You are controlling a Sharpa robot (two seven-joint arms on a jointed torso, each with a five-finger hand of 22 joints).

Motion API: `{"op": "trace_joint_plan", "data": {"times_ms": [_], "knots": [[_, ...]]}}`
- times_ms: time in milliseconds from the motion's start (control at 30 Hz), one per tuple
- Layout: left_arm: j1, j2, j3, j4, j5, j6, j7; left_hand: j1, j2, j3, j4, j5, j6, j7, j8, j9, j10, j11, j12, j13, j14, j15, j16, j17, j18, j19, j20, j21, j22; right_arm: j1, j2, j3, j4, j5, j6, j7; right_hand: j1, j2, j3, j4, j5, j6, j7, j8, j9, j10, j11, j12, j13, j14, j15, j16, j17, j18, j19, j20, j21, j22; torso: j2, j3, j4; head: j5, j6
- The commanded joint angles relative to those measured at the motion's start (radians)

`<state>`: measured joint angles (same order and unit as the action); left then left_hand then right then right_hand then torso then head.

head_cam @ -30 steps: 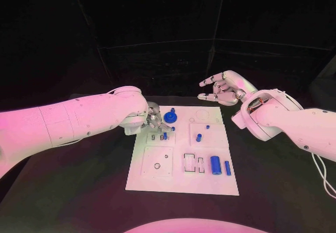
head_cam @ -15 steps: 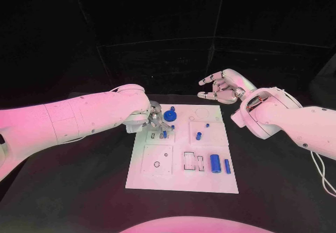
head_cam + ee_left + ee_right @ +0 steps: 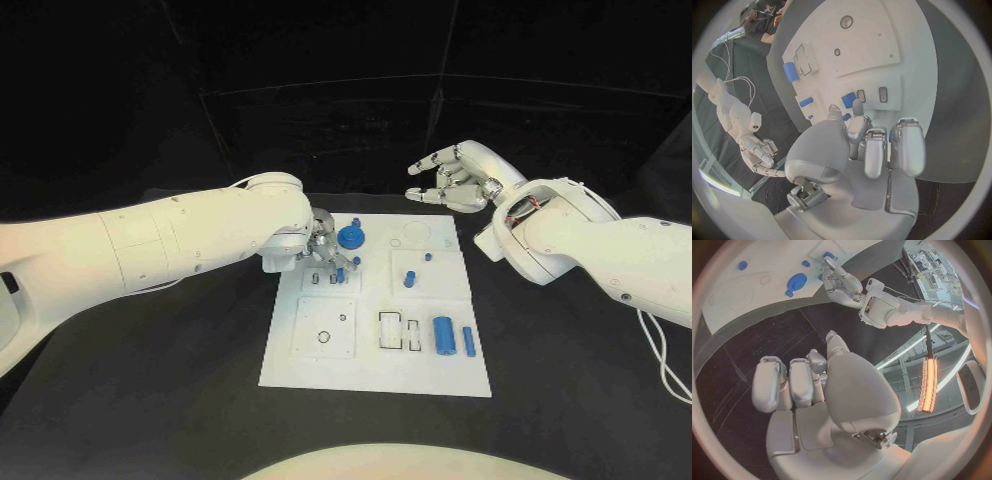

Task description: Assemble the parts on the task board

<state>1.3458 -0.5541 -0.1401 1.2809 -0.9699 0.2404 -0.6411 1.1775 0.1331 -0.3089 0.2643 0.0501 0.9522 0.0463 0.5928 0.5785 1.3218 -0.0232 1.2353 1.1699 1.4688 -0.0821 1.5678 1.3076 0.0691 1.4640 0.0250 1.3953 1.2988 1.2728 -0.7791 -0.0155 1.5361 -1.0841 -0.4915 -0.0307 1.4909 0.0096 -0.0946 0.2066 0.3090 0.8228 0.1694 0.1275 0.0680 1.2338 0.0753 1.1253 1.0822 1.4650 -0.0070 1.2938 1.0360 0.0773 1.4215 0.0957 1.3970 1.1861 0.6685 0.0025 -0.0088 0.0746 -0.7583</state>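
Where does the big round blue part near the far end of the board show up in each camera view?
Head view: round blue part on the task board, beside the left hand.
Left wrist view: hidden behind that hand's fingers; cannot tell.
Right wrist view, beside the left hand.
Shared landmark: the left hand.

Black table (image 3: 173,400), dark panelled backdrop (image 3: 346,110)

No legible txt, labels or nos. anywhere on board, parts, arms.

White task board (image 3: 372,375) lies flat mid-table, blue parts (image 3: 444,338) scattered across its recesses.
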Motion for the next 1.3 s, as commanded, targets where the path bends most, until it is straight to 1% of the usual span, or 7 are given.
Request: {"op": "trace_joint_plan", "data": {"times_ms": [33, 133, 400, 700, 900, 1000, 1300], "knots": [[0.001, 0.003, 0.0, -0.002, -0.008, 0.021, -0.008, 0.014, 0.0, 0.0, -0.007, -0.002, -0.009, 0.0, 0.005, 0.002, -0.008, 0.0, -0.003, 0.0, 0.102, -0.002, 0.003, 0.263, -0.012, 0.007, -0.003, 0.002, 0.001, 0.002, 0.002, 0.001, 0.0, 0.002, 0.008, -0.003, 0.006, 0.002, -0.006, 0.0, 0.004, 0.0, -0.001, 0.006, -0.001, -0.006, 0.0, -0.005, -0.001, 0.015, -0.002, -0.004, -0.002, -0.003, -0.009, -0.001, -0.006, -0.001, 0.0, -0.0001, 0.0003, -0.003, 0.0], [0.001, 0.004, 0.0, -0.003, -0.008, 0.021, -0.007, 0.02, 0.002, 0.002, -0.011, -0.002, -0.01, 0.0, 0.006, 0.005, -0.008, 0.001, -0.003, 0.0, 0.102, -0.002, 0.003, 0.263, -0.012, 0.007, -0.002, 0.002, 0.002, 0.002, 0.002, 0.001, -0.001, 0.002, 0.01, -0.005, 0.006, 0.002, -0.007, 0.0, 0.004, 0.0, -0.001, 0.006, -0.001, -0.008, 0.0, -0.007, -0.004, 0.014, -0.002, -0.006, -0.005, -0.002, -0.011, -0.001, -0.008, -0.004, 0.0, 0.0003, -0.0007, -0.002, 0.0], [0.0, 0.012, 0.0, -0.009, -0.008, 0.027, -0.005, 0.037, 0.008, 0.009, -0.025, -0.002, -0.012, 0.001, 0.007, 0.012, -0.007, 0.001, -0.002, 0.003, 0.102, -0.001, 0.003, 0.263, -0.012, 0.006, -0.001, 0.004, 0.005, 0.002, 0.005, 0.001, -0.006, 0.002, 0.014, -0.008, 0.006, 0.001, -0.008, 0.001, 0.006, 0.0, -0.001, 0.006, -0.001, -0.009, 0.0, -0.007, -0.004, 0.014, -0.002, -0.007, -0.006, -0.002, -0.011, -0.001, -0.008, -0.004, 0.0, 0.0003, 0.0006, -0.002, 0.002], [-0.001, 0.019, -0.002, -0.017, -0.008, 0.029, -0.001, 0.066, 0.023, 0.029, -0.051, -0.002, -0.015, 0.001, 0.009, 0.022, -0.005, 0.001, 0.001, 0.007, 0.102, -0.001, 0.003, 0.263, -0.012, 0.005, 0.0, 0.007, 0.011, 0.002, 0.007, 0.001, -0.007, 0.002, 0.018, -0.01, 0.007, 0.001, -0.008, 0.0, 0.008, -0.001, 0.0, 0.006, -0.001, -0.008, 0.0, -0.006, -0.003, 0.013, -0.002, -0.007, -0.006, -0.002, -0.011, -0.001, -0.008, -0.004, 0.001, 0.0001, -0.0001, -0.003, 0.002], [-0.001, 0.021, -0.003, -0.019, -0.008, 0.034, 0.0, 0.071, 0.023, 0.032, -0.056, -0.002, -0.015, 0.001, 0.01, 0.024, -0.005, 0.001, 0.001, 0.007, 0.102, -0.001, 0.003, 0.263, -0.012, 0.004, 0.0, 0.008, 0.011, 0.002, 0.008, 0.001, -0.008, 0.002, 0.02, -0.012, 0.007, 0.002, -0.008, 0.0, 0.009, -0.001, 0.0, 0.006, -0.001, -0.006, 0.0, -0.003, 0.001, 0.014, -0.002, -0.006, -0.003, -0.002, -0.01, -0.001, -0.007, -0.003, 0.001, 0.0004, 0.0007, -0.004, 0.0], [-0.001, 0.021, -0.003, -0.018, -0.008, 0.035, 0.001, 0.072, 0.023, 0.033, -0.058, -0.002, -0.016, 0.001, 0.009, 0.024, -0.004, 0.001, 0.002, 0.009, 0.102, -0.001, 0.003, 0.263, -0.013, 0.005, 0.0, 0.009, 0.013, 0.002, 0.009, 0.001, -0.009, 0.002, 0.021, -0.012, 0.007, 0.002, -0.008, 0.0, 0.009, -0.001, 0.0, 0.006, -0.001, -0.006, 0.0, -0.003, 0.001, 0.014, -0.002, -0.006, -0.003, -0.002, -0.01, -0.001, -0.007, -0.003, 0.001, -0.0003, 0.001, -0.004, 0.0], [-0.001, 0.02, -0.003, -0.015, -0.008, 0.039, 0.003, 0.076, 0.021, 0.034, -0.063, -0.002, -0.017, 0.001, 0.009, 0.026, -0.005, 0.001, 0.001, 0.008, 0.102, -0.001, 0.003, 0.263, -0.013, 0.005, 0.0, 0.009, 0.013, 0.002, 0.011, 0.001, -0.01, 0.002, 0.022, -0.012, 0.007, 0.002, -0.008, 0.0, 0.009, -0.001, 0.0, 0.006, -0.001, -0.006, 0.0, -0.003, 0.001, 0.014, -0.002, -0.006, -0.003, -0.002, -0.01, -0.001, -0.007, -0.003, 0.001, 0.0, 0.0002, -0.004, -0.002]]}}
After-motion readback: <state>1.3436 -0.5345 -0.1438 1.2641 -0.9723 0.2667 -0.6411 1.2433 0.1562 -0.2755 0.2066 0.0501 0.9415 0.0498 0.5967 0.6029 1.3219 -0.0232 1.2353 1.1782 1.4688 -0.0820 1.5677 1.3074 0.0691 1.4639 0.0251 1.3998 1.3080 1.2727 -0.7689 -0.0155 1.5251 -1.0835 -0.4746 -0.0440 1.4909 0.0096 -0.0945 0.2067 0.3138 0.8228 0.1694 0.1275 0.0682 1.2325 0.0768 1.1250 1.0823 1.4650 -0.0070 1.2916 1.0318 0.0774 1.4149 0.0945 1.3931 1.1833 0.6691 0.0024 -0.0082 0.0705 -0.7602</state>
